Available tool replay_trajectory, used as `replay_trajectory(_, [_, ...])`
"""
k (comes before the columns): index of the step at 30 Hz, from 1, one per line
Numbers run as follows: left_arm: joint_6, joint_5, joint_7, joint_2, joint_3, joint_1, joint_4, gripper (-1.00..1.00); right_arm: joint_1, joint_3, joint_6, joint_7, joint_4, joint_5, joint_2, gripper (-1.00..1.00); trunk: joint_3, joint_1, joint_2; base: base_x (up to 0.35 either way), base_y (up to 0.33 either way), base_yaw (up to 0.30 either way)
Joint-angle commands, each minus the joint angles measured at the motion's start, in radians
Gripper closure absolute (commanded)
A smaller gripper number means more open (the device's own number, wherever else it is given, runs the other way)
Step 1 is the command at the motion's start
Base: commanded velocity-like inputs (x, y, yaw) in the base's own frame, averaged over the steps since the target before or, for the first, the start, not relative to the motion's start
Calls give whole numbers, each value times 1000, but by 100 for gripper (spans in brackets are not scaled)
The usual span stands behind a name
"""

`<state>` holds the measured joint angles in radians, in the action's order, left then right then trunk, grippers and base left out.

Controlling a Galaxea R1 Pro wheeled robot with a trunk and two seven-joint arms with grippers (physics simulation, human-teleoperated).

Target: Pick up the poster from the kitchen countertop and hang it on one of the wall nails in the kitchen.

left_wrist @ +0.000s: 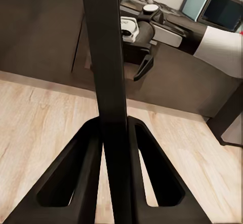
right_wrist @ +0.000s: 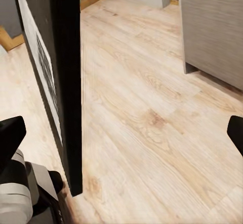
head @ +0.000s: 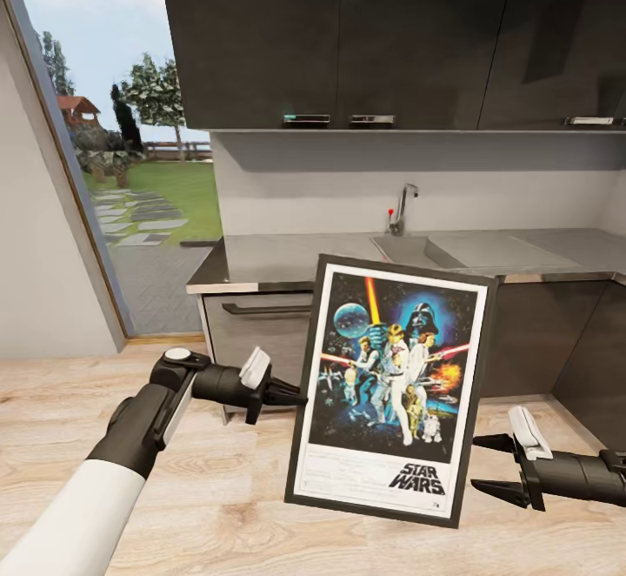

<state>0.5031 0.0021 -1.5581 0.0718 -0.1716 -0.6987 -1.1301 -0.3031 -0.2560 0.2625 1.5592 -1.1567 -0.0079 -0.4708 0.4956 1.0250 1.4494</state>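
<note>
We face a kitchen with a glass wall (head: pixel 130 167) onto a garden at the left, dark upper cabinets (head: pixel 391 36), and a glossy grey desk (head: pixel 287 258) with sink (head: pixel 461 252) and chrome tap (head: pixel 402 208). Over the wooden floor (head: pixel 217 498), our left tool (head: pixel 296 399) is clamped on the left edge of the Star Wars poster (head: pixel 391 385); the left wrist view shows both fingers (left_wrist: pixel 76 178) pressed against the black frame. The poster is held upright, slightly tilted, in front of the desk. Our right tool (head: pixel 497 468) sits just beside the poster's right edge, jaws spread wide, holding nothing.
</note>
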Motion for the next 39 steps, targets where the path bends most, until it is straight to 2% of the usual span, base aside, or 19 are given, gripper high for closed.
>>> replay_trajectory(1, [8, 0, -3, 1, -5, -1, 0, 100, -1, 0, 11, 4, 0, -1, 0, -100, 1, 0, 1, 0, 0, 0])
replay_trajectory(23, [4, 0, -5, 1, -11, -1, -5, 100, -1, 6, 8, 5, 2, -5, 0, -100, 1, 0, 1, 0, 0, 0])
replay_trajectory(28, [-42, -3, -6, 3, -6, -1, -9, 100, -1, 7, 6, 5, 4, -6, 0, -100, 1, 0, 1, 0, 0, 0])
replay_trajectory(39, [-55, -4, -7, 5, -2, -1, -27, 100, -1, 7, 6, 5, 5, -6, 1, -100, 1, 0, 1, 0, 0, 0])
